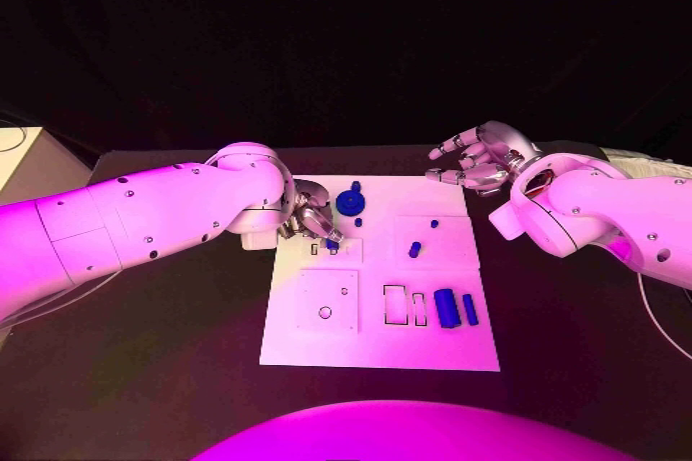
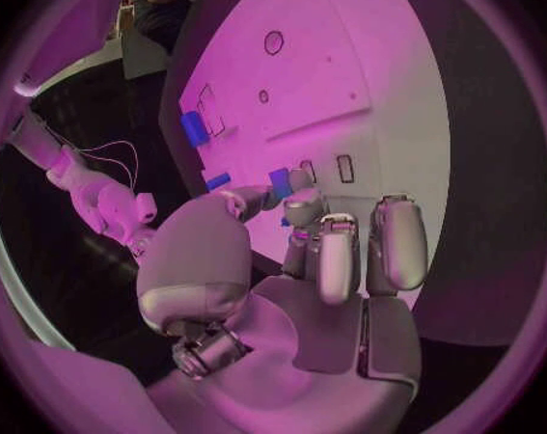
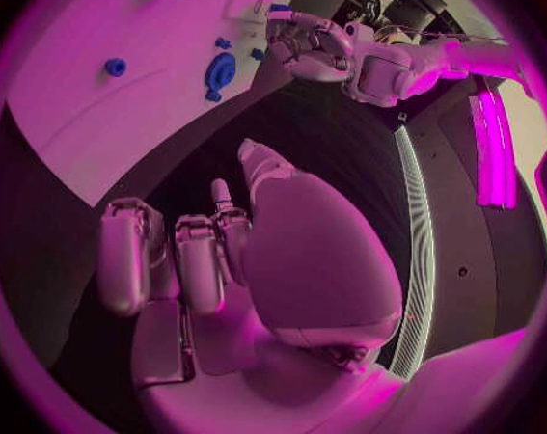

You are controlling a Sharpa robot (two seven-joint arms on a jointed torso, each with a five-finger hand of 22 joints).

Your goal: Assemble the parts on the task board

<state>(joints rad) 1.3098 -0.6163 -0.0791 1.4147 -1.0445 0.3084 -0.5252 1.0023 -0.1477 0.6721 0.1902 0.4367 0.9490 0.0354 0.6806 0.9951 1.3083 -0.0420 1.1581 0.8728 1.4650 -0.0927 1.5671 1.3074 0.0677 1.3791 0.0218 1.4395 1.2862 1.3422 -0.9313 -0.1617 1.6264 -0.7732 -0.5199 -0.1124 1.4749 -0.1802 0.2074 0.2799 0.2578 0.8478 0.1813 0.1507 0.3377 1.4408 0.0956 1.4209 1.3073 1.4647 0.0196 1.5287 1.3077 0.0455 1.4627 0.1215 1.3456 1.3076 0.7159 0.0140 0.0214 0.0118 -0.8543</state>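
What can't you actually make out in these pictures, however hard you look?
- Head view: the left hand covers the spot on the task board beneath it, and what its fingers pinch looks too small to tell.
- Left wrist view: a small blue piece sits at the fingertips; its shape is half hidden by them.
- Right wrist view: the right hand blocks the table beneath it.
- Head view: the small blue parts are too tiny to tell apart.

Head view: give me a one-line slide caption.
Left hand holds a small blue part over the task board; right hand hovers empty beyond its far corner.
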